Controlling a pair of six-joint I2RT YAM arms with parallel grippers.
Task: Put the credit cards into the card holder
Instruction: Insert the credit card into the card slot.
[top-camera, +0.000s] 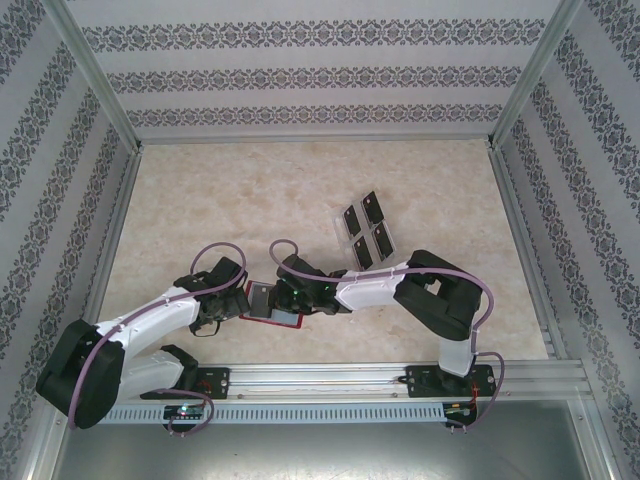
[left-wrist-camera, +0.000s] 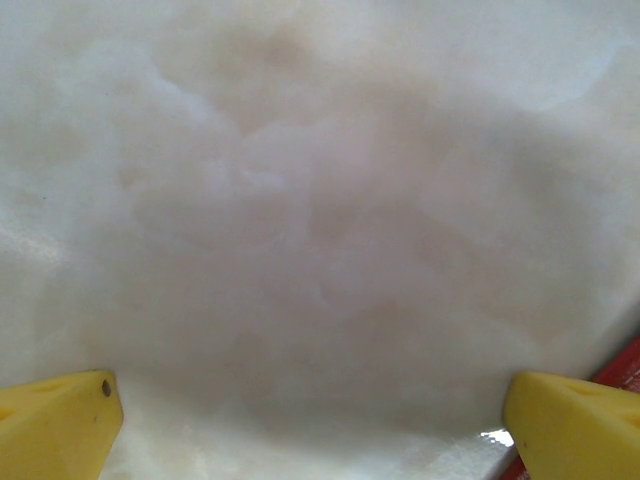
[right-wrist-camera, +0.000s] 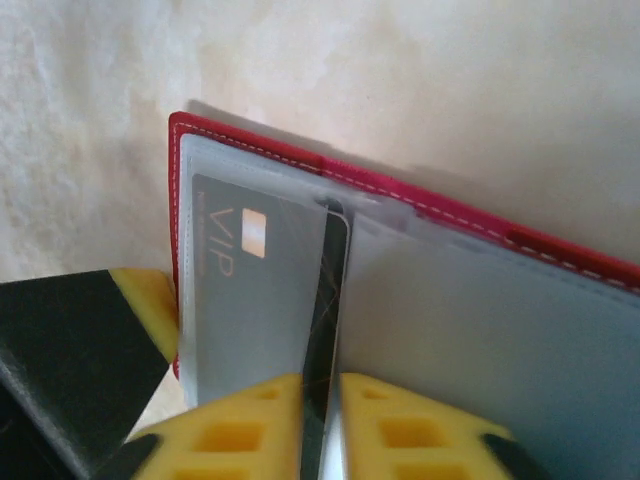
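**Card edge-on at holder fold**

Right jaws straddle a black card (right-wrist-camera: 328, 290) at lower centre. It stands edge-on at the card holder (right-wrist-camera: 450, 212) fold, likely feeding a pocket. Gripping or slack: can't tell. VIP card (right-wrist-camera: 240, 290) sits sleeved to its left. Left jaws spread wide, empty, over worktop (left-wrist-camera: 320, 200) beside the holder, likely bracing. Four cards (top-camera: 383, 239) wait right of centre.

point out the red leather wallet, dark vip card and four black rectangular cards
red leather wallet (right-wrist-camera: 450, 215), right wrist view, stitched top edge
dark vip card (right-wrist-camera: 240, 310), right wrist view, its face
four black rectangular cards (top-camera: 375, 208), top view, upper right one
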